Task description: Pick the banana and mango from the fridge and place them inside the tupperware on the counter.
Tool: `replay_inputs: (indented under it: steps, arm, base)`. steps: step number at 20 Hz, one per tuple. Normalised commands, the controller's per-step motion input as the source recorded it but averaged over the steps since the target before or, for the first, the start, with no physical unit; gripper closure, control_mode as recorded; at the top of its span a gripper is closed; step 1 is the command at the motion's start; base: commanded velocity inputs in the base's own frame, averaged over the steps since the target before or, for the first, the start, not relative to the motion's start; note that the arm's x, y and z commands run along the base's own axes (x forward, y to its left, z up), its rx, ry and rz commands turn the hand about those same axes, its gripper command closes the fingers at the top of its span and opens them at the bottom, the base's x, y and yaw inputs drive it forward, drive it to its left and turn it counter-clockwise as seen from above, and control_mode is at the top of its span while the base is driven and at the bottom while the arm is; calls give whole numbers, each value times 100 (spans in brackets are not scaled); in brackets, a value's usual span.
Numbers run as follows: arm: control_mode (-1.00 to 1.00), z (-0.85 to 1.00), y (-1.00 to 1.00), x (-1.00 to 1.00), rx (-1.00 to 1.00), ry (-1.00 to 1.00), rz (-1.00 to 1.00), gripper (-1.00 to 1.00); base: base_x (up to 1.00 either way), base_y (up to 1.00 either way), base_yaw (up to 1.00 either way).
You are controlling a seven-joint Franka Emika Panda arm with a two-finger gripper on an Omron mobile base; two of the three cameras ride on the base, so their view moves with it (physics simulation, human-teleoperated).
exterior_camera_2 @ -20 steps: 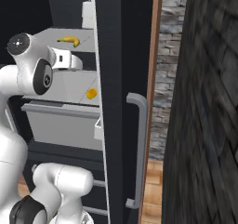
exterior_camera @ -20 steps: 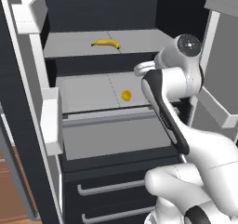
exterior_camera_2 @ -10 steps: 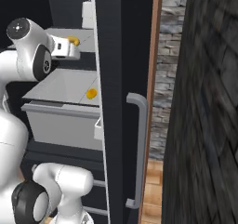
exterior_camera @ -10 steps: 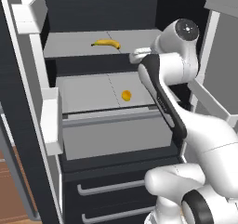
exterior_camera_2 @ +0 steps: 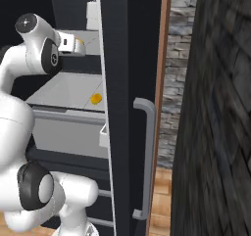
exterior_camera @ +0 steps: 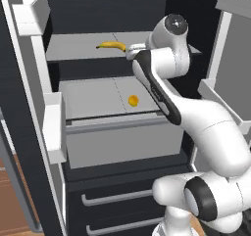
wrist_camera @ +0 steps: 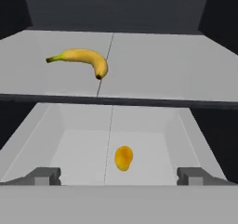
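Open claw (wrist_camera: 119, 175) before fridge (exterior_camera: 88, 54) shelf

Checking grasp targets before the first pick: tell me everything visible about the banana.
The banana is small, curved and yellow, with a greenish stem end and a dark tip. It lies flat on the grey upper fridge shelf, left of the shelf's centre seam in the hand view, its arch toward the back. Only the shelf touches it. The mango sits apart in the drawer below.

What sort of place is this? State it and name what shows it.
Most likely a kitchen, seen at an open black fridge: grey inner shelves carry a curved yellow banana, a small orange-yellow mango lies in the grey drawer, and white door bins hang alongside.
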Motion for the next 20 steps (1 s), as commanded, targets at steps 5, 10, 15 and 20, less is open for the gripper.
replay_inputs:
  steps: [5, 10, 15, 20]
  arm:
    - [-100, 0, 7, 68, 0, 7, 0, -100]
    - [-100, 0, 6, 71, 0, 11, 0, -100]
    - [-100, 0, 11, 74, 0, 8, 0, -100]
    - [-100, -6, 18, 70, -2, 3, 0, -100]
  base:
    - [0, 0, 0]
    - [0, 0, 0]
    - [0, 0, 0]
    - [0, 0, 0]
